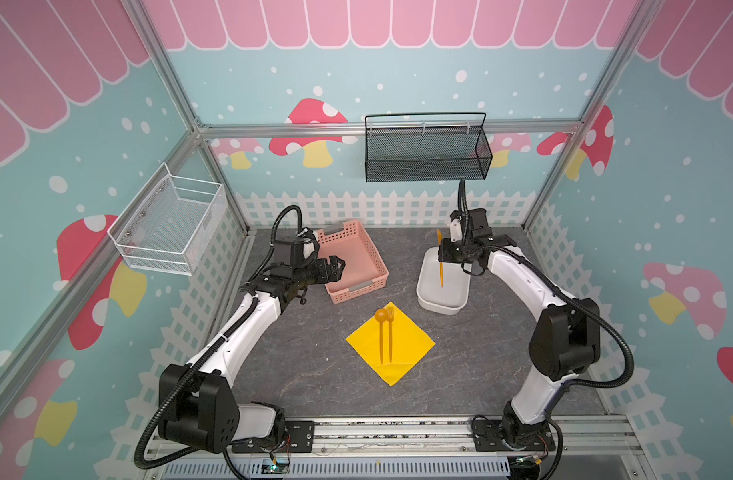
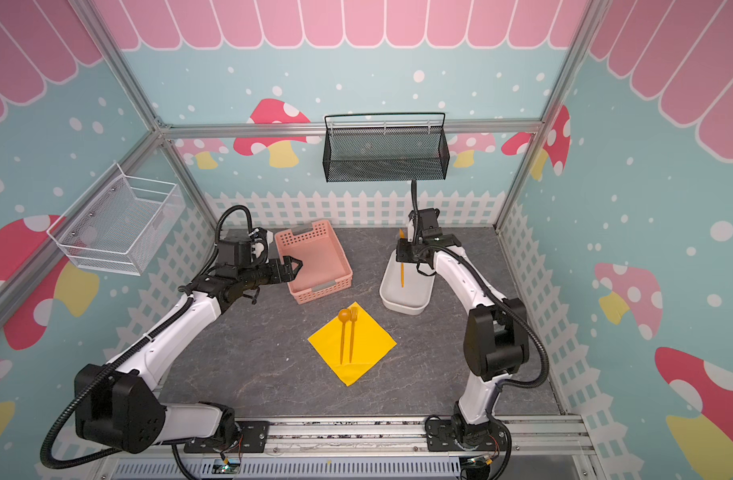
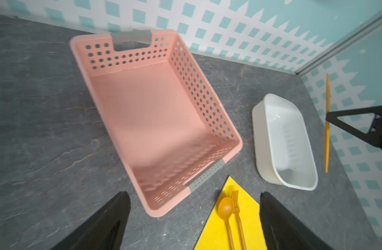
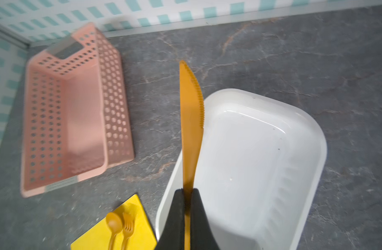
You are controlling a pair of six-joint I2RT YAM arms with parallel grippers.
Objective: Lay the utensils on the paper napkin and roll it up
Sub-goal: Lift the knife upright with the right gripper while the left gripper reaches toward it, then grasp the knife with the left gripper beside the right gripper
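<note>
Over the white tub (image 1: pixel 439 308) at far right, the right gripper (image 4: pixel 186 190) pinches an orange knife (image 4: pixel 191 121) by its handle, the serrated blade reaching past the tub's far rim. On the left, the left gripper (image 1: pixel 339 268) hangs with jaws spread wide and nothing between them, above the pink basket (image 1: pixel 356 291). Near centre, spoon (image 1: pixel 381 336) and fork (image 1: pixel 390 332) lie side by side on the flat yellow paper napkin (image 1: pixel 410 345).

The paper napkin (image 1: pixel 402 353) is coloured bright yellow; spoon (image 1: pixel 381 337), fork (image 1: pixel 390 334) and knife (image 1: pixel 441 275) are orange. The basket (image 1: pixel 356 293) is pink, dotted with round holes, the tub (image 1: pixel 439 305) plain white, the surface (image 1: pixel 306 374) veined dark grey.
</note>
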